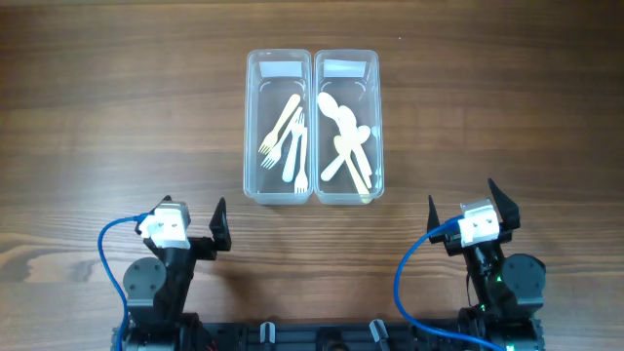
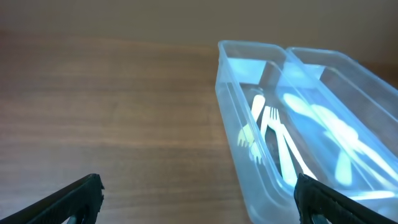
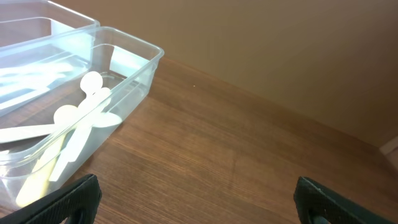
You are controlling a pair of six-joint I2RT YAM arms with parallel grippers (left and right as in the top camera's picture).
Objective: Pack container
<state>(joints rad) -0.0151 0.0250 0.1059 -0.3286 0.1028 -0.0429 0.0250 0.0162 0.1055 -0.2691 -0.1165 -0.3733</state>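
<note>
Our left fingers (image 2: 74,198) stand wide apart with nothing between them, and our right fingers (image 3: 68,200) are just as wide and empty. Both hover at the near edge of the surface (image 1: 117,127), well short of the two clear containers. These sit touching side by side at the middle: the fork container (image 1: 248,127) holds the forks (image 1: 290,146), and the spoon container (image 1: 377,127) holds the spoons (image 1: 343,141). We see no loose cutlery and no lid outside them. We judge the sorting done and only our right arm at rest, our left still moving slowly. Any next move would call for a forward reach to a container wall, fingers wide enough to straddle it.
</note>
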